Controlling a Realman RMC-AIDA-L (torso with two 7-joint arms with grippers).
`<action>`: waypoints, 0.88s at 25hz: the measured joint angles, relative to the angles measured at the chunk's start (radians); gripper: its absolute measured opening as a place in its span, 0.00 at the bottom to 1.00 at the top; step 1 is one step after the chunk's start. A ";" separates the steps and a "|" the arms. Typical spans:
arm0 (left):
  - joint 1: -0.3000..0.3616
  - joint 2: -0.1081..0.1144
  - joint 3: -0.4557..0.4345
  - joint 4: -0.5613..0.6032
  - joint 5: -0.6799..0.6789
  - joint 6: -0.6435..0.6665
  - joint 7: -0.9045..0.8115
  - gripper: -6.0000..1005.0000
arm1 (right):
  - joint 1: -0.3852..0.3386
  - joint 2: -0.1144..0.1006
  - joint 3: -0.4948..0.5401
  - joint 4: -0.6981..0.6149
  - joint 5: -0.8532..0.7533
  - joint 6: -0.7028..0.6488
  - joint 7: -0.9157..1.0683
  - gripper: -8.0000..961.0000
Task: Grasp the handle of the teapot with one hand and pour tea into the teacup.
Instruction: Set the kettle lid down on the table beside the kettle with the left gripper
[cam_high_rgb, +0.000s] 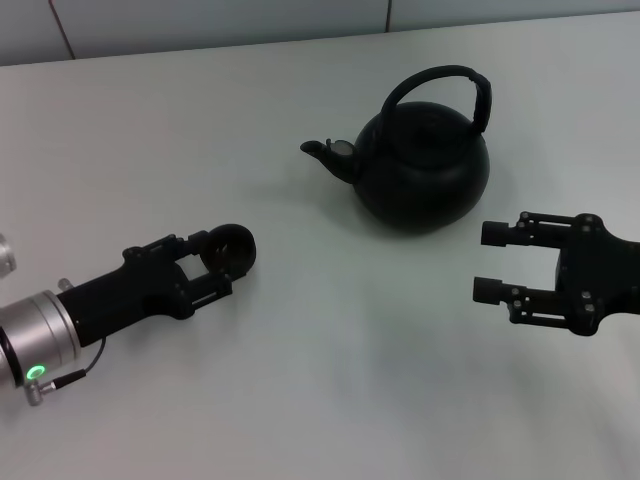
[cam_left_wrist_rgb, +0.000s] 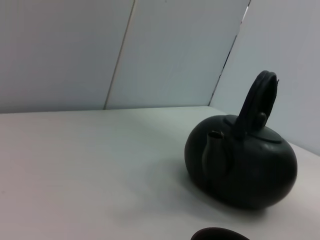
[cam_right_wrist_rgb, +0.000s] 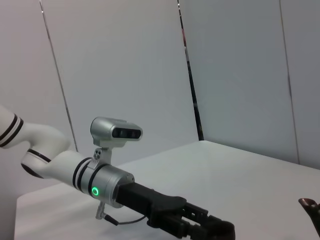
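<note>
Sitting beyond right claw (cam_high_rgb: 488, 262): teapot (cam_high_rgb: 424, 168)

Even, diffuse overhead light leaves soft shadows under the teapot (cam_high_rgb: 424, 165) on the table (cam_high_rgb: 300, 380); the wrist views look slightly soft.

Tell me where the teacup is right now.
In the head view, the teacup sits on the robot's left, at the left pincer, well clear of the teapot.

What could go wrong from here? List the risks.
1. The left gripper sits at the teacup; a nudge could tip or slide it.
2. The spout is well clear of the cup, so pouring needs a long carry.
3. The right gripper, open, is raised beside the teapot, away from its handle.
</note>
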 joint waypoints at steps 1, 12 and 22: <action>0.000 0.000 0.007 -0.003 0.000 -0.007 0.005 0.72 | 0.000 0.000 -0.001 -0.001 0.000 0.000 0.000 0.69; 0.000 -0.001 0.037 -0.020 -0.002 -0.018 0.013 0.73 | 0.002 0.000 -0.004 -0.005 0.000 -0.001 0.002 0.69; -0.009 0.000 0.045 -0.030 -0.004 -0.020 0.014 0.74 | 0.003 0.000 0.002 -0.001 -0.001 -0.001 0.002 0.69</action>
